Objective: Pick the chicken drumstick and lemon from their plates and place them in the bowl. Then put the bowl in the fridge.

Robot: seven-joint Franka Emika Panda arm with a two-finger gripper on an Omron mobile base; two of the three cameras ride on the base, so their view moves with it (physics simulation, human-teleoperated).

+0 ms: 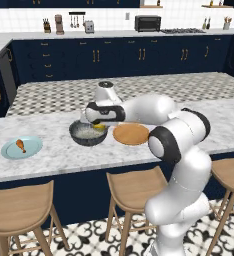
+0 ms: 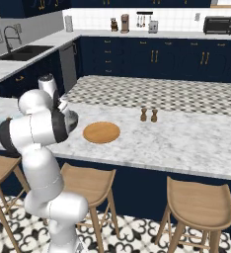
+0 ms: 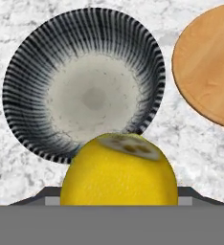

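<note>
Blue plate (image 1: 9, 150): far left on the counter, drumstick (image 1: 21, 145) lying on it
Bowl (image 1: 88, 134): between the two plates
Gripper (image 1: 100, 127): clamped on the lemon (image 3: 118, 172), above the bowl's right rim
Wood plate (image 1: 131, 134): just right of the bowl

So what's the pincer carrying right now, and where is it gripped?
The pincer holds the lemon by its sides, above the near rim of the bowl; the exact contact points are hidden.

Even, bright, diffuse rendered light covers the scene; shadows are faint and soft under the bowl (image 3: 32, 119), nothing glares, and edges look slightly pixelated.
</note>
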